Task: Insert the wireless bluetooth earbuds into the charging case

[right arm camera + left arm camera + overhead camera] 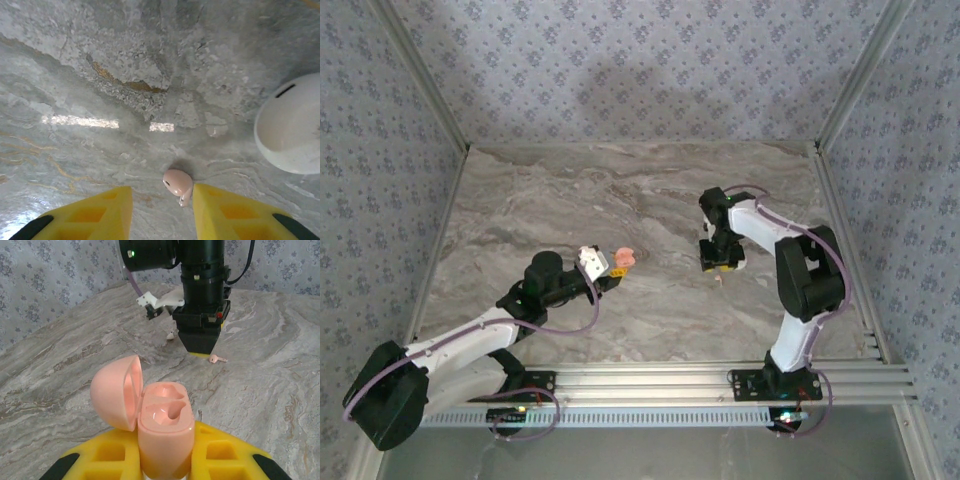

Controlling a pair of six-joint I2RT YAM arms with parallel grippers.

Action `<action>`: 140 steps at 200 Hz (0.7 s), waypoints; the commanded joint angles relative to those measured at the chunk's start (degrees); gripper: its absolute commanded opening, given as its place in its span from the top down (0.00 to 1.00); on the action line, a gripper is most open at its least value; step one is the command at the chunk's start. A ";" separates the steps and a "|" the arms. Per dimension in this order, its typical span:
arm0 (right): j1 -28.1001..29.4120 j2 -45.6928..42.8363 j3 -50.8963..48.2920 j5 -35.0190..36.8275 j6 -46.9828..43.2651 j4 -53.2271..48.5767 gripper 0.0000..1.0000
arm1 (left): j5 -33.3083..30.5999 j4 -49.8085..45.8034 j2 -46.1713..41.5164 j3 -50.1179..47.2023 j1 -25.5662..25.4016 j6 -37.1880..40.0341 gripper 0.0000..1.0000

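Note:
The pink charging case [165, 432] stands upright with my left gripper [165, 445] shut on it, and its lid [116, 392] is swung open to the left. Both of its sockets are empty. From above, the case [623, 258] sits at the tip of the left gripper [607, 268], left of the table's centre. One pale pink earbud [177, 183] lies on the marble between the yellow fingers of my right gripper [162, 194], close to the right finger [227, 212]. That gripper is open and low over the table [721, 262]. The left wrist view shows this earbud [216, 359] beside the right gripper [201, 342].
A white rounded object [291, 129] lies on the marble just right of the right gripper. A small whitish piece [171, 335] lies behind that gripper in the left wrist view. Patterned walls and metal rails [840, 378] enclose the marble table [620, 190].

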 commanded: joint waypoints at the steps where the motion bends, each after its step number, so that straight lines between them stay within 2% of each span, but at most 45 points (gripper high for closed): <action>1: 0.49 2.15 1.81 2.46 -1.10 -3.33 0.63 | -0.21 -0.26 -1.33 -0.14 0.28 0.66 0.81; 140: 0.69 4.68 0.91 2.64 0.74 -3.20 0.68 | -0.49 -0.59 -1.55 -0.12 0.36 0.96 0.81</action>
